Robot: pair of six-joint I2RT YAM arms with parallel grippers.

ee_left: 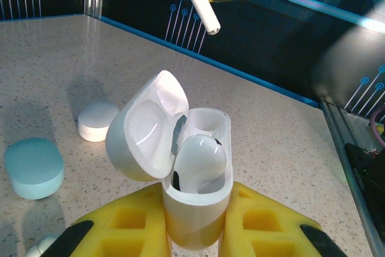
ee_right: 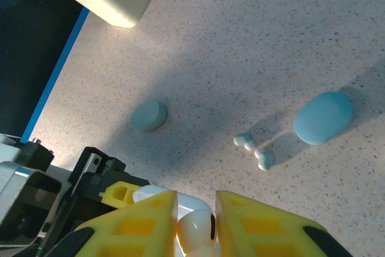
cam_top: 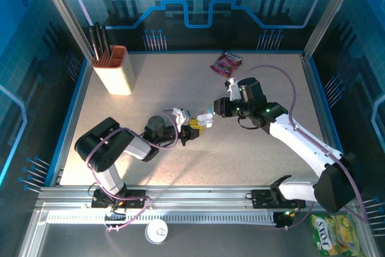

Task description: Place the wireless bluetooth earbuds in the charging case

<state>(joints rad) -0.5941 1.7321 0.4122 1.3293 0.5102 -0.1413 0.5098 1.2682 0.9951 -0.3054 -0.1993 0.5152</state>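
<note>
My left gripper (ee_left: 197, 212) is shut on the base of an open white charging case (ee_left: 195, 203), its lid (ee_left: 144, 127) flipped to the left. One white earbud (ee_left: 201, 159) sits in the near slot; the far slot (ee_left: 208, 126) is bare. My right gripper (ee_right: 195, 209) is shut on a second white earbud (ee_right: 197, 231). From the left wrist it hangs above the case, stem (ee_left: 203, 11) pointing down, apart from it. Two light-blue earbuds (ee_right: 253, 148) lie on the table. In the top view both grippers (cam_top: 190, 129) (cam_top: 207, 118) meet mid-table.
A closed light-blue case (ee_right: 323, 117) rests beside the blue earbuds. A small round cap (ee_left: 98, 120) lies on the table behind it. A knife block (cam_top: 114, 70) stands at the back left and a red snack packet (cam_top: 227, 63) at the back.
</note>
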